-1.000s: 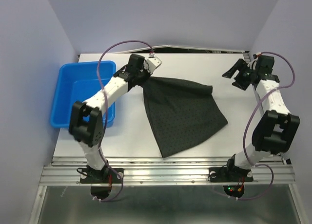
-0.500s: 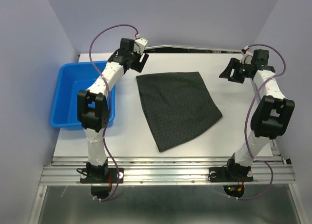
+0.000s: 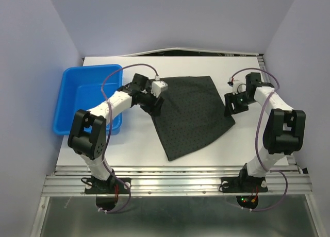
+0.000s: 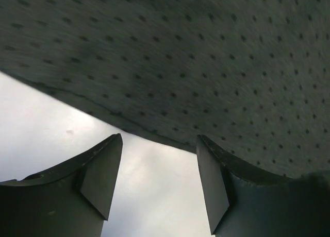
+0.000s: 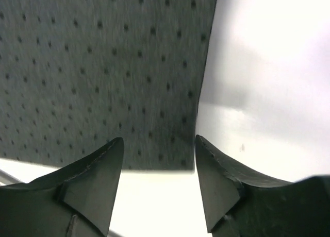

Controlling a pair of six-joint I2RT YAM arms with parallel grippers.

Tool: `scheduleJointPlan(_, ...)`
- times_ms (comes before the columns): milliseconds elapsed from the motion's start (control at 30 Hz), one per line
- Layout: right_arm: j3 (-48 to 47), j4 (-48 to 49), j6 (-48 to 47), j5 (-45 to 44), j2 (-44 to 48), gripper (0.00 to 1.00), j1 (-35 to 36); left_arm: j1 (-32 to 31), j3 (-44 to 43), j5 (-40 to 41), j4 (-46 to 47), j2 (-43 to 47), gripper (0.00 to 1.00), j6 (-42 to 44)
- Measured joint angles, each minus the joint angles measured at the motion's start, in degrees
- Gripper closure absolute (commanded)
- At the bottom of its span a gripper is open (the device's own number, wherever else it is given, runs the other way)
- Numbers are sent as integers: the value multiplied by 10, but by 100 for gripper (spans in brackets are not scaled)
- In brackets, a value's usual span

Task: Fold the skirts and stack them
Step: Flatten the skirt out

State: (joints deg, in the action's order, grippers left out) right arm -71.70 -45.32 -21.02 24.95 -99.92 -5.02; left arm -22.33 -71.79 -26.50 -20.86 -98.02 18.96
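The skirt (image 3: 193,113) lies spread flat in the middle of the bench (image 3: 124,141) (narrow end at the right side). The left hand (image 3: 156,104) hangs over its left edge, fingers parted and holding nothing. The right hand (image 3: 230,104) is at its right edge, likewise parted and empty. A blue tub (image 3: 66,100) stands at the far left.

Top view: even, diffuse illumination; sharp focus; soft shadows on the white table (image 3: 134,139). Wrist views: dimmer; skirt (image 4: 206,51) dots slightly smeared; table overexposed in right wrist view.
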Motion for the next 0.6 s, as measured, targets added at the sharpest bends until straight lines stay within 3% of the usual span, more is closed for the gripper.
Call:
scheduleJointPlan(167, 31, -43, -48, -17, 90, 34, -24, -98, 80, 5, -4, 20, 26, 15)
scheduleJointPlan(300, 57, -72, -89, -13, 144, 28, -43, -167, 105, 4, -3, 29, 26, 23)
scheduleJointPlan(400, 81, -77, -107, -2, 137, 20, -43, -171, 107, 11, -1, 30, 26, 24)
scheduleJointPlan(600, 130, -41, -129, 29, 87, 21, -43, -150, 98, 17, 0, 23, 25, 24)
